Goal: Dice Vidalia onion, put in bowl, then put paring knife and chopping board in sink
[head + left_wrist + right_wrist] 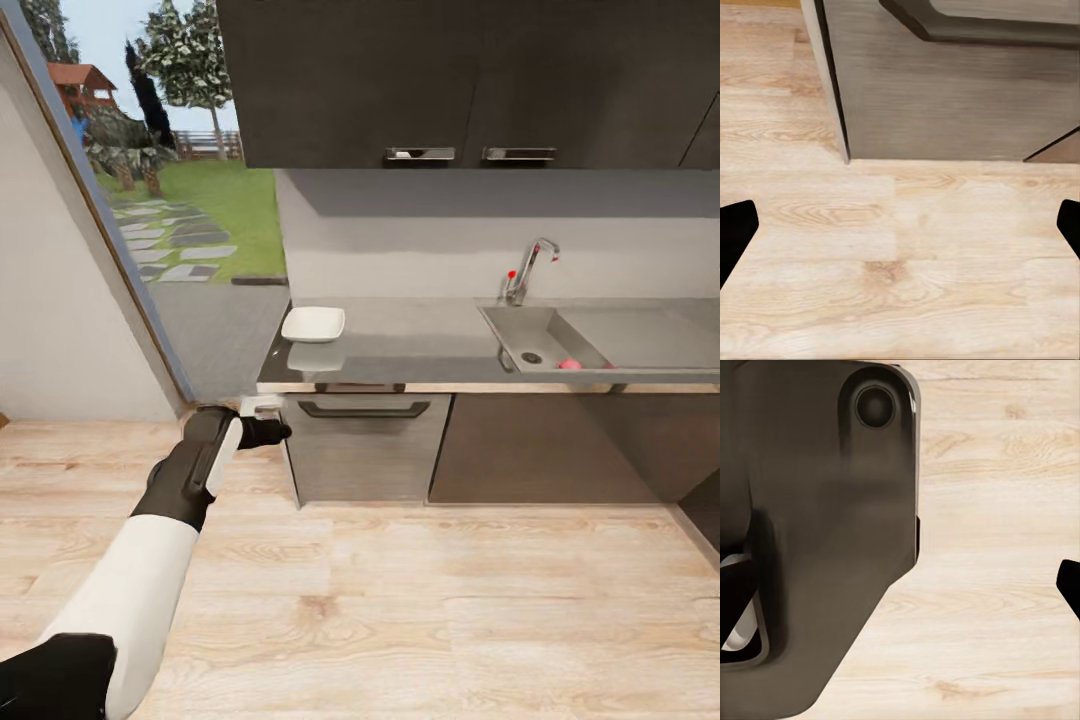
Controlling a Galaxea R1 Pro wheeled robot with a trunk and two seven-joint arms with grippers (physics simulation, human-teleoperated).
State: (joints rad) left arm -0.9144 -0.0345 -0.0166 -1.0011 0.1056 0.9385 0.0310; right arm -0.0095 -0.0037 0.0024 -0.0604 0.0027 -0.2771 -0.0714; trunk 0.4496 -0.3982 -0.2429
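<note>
Across the wooden floor (420, 600) from us runs the countertop (420, 345), grey and glossy, over dark cabinets and a drawer with a black handle (363, 409). Near its left end sits the bowl (313, 323), white and squarish, toward the back edge and well apart from everything else on the surface. Toward the right we see the sink (520, 335), a grey steel basin with a drainboard beyond it and a chrome faucet (525, 270) with a red knob rising at its back. Down in the basin, near the front wall and just beside the round drain, lies the Vidalia onion (569, 364), a small pinkish lump. Our left arm reaches forward low over the floor, and the left gripper (265, 428) hangs in front of the counter's left corner, beside the drawer, touching nothing. From the left wrist we see its two dark fingertips (736, 229) at opposite edges of the picture, set wide apart with only bare planks and the cabinet base between them. From the right wrist we see a dark part of our own body close up and both fingertips (1069, 583) of the right gripper at opposite edges of the picture; that claw stands wide open.
</note>
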